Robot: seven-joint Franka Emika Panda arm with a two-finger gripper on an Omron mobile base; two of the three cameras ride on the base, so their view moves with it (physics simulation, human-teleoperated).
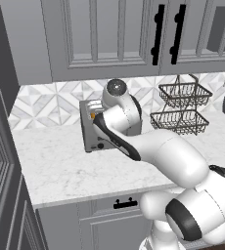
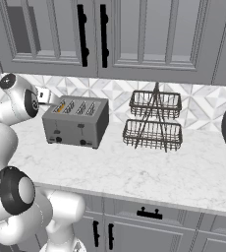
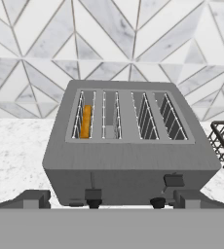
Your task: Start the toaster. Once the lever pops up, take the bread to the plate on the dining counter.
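The toaster (image 3: 128, 146) is sitting on the marble counter (image 2: 149, 172) directly ahead of and below the pincer (image 3: 111, 199), its front face turned toward the fingers. The bread (image 3: 86, 121) is standing on edge in the slot farthest to the pincer's left, its orange crust showing down between the wires. The left lever (image 3: 93, 194) is lying lower on the front than the right lever (image 3: 174, 180), each above a round knob. The pincer is hovering with its fingers spread wide apart, one fingertip (image 3: 33, 198) flanking each front corner of the toaster, gripping nothing. To the pincer's right, a two-tier wire basket (image 2: 154, 120) is standing beside the toaster. The tiled backsplash (image 3: 133, 44) is rising beyond it.
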